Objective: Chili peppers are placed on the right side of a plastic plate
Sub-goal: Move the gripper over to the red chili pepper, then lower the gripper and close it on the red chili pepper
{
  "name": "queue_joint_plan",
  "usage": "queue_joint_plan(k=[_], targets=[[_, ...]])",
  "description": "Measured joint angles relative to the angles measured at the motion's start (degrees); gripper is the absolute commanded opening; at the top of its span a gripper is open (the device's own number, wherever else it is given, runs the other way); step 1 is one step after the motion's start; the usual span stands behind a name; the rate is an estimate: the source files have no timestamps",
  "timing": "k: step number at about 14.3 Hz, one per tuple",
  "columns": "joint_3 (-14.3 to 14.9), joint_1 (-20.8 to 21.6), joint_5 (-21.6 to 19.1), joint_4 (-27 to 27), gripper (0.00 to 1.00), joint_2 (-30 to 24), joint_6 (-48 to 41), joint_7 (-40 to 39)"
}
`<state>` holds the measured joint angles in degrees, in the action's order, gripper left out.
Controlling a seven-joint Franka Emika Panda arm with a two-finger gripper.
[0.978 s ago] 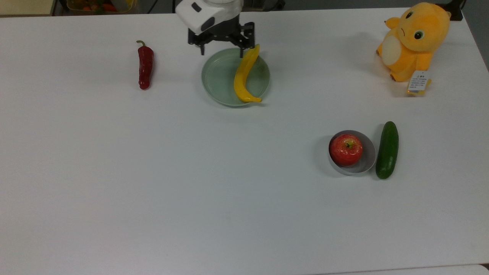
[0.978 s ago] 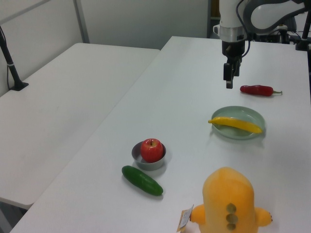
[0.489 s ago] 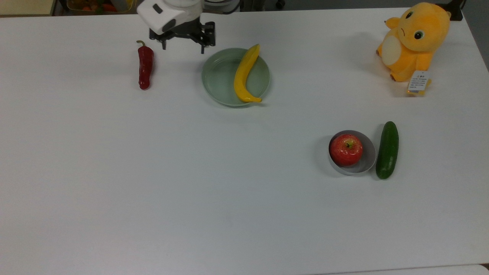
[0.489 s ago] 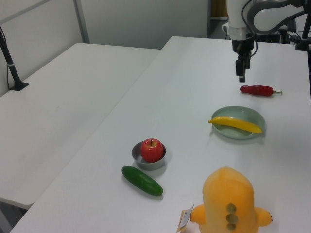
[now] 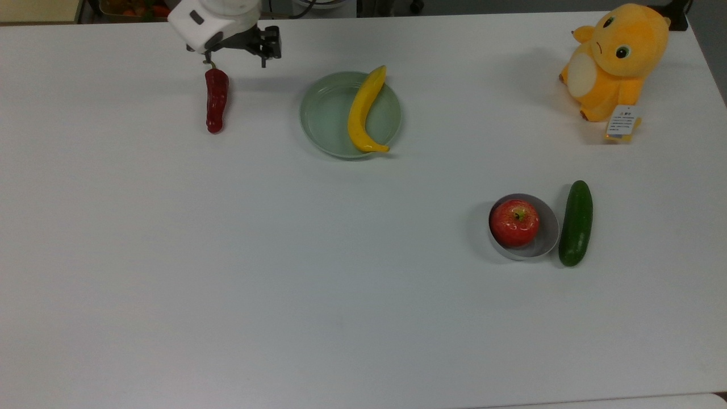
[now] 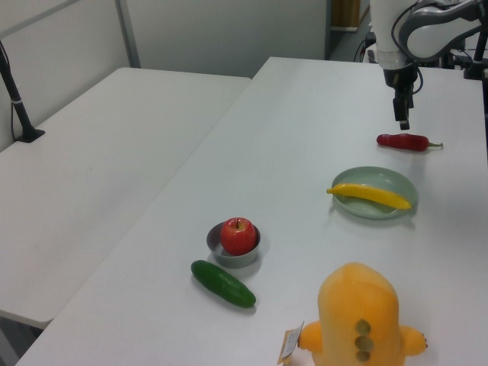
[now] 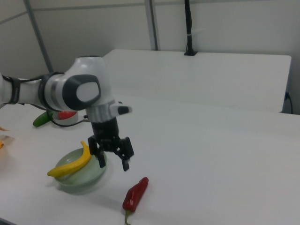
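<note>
The dark red chili pepper (image 5: pixel 216 101) lies on the white table at the top view's far left, stem end away from the camera. It also shows in the left view (image 6: pixel 404 141) and the right view (image 7: pixel 136 193). The pale green plastic plate (image 5: pixel 324 113) (image 6: pixel 379 177) (image 7: pixel 85 179) sits to the pepper's right in the top view, with a yellow banana (image 5: pixel 363 111) across it. My gripper (image 5: pixel 234 59) (image 6: pixel 402 120) (image 7: pixel 114 163) hangs open and empty above the table, just beyond the pepper's stem end, between pepper and plate.
A grey bowl (image 5: pixel 546 241) holding a red apple (image 5: pixel 514 222) stands at the top view's right, with a dark green cucumber (image 5: pixel 576 222) beside it. An orange plush toy (image 5: pixel 616 59) sits at the far right corner. A second table (image 6: pixel 99 152) adjoins in the left view.
My gripper has travelled from above the plate's far rim toward the top view's left, ending near the chili's stem. It stayed open. Nothing on the table moved.
</note>
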<state>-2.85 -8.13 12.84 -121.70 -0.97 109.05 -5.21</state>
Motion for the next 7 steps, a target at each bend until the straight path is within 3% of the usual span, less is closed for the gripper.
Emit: queue_joint_plan(k=[7], targets=[[0.1, -5.9, 0.2, -0.8, 1.0, 6.6, 10.5, -0.7]])
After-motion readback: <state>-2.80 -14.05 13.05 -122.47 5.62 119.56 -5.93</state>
